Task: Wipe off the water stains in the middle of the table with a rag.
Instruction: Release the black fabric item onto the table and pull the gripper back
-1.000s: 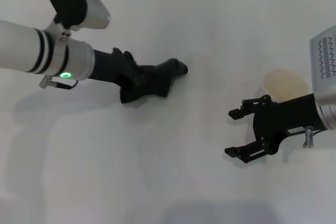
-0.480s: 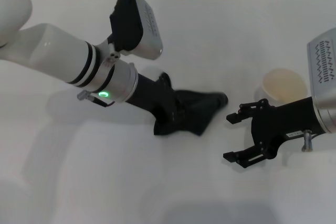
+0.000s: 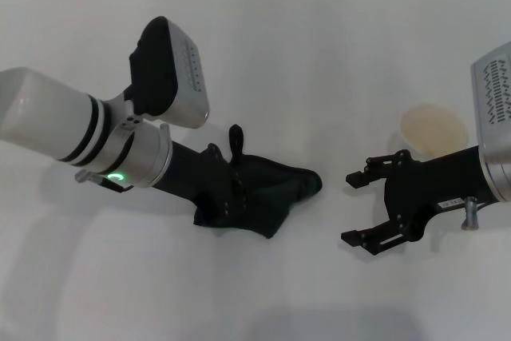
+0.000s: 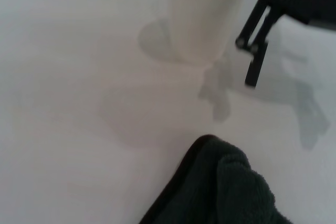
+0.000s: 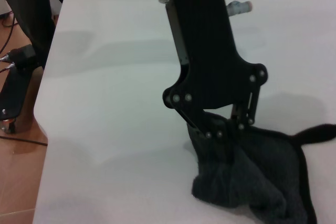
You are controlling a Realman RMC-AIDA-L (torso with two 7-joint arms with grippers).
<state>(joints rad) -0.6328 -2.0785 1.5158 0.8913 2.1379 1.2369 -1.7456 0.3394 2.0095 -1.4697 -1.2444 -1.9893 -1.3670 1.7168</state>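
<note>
The rag [image 3: 275, 191] is a dark cloth with a small loop, bunched on the white table [image 3: 319, 53] near its middle. My left gripper [image 3: 236, 196] is shut on the rag and presses it onto the table. The right wrist view shows the left gripper [image 5: 223, 134] pinching the rag [image 5: 252, 182] from above. The rag's edge also shows in the left wrist view [image 4: 220, 187]. My right gripper [image 3: 351, 205] is open and empty, just right of the rag's tip. The orange-amber water stain shows in no view.
A white paper cup [image 3: 433, 129] stands upright behind my right gripper; it also shows in the left wrist view [image 4: 205, 14], with a right gripper finger [image 4: 257, 51] beside it. The table's edge and the floor [image 5: 21, 129] show in the right wrist view.
My left arm has dragged the rag from a little farther left and back toward the near middle, first rightward, then a little back to the left. The right gripper has barely moved.
</note>
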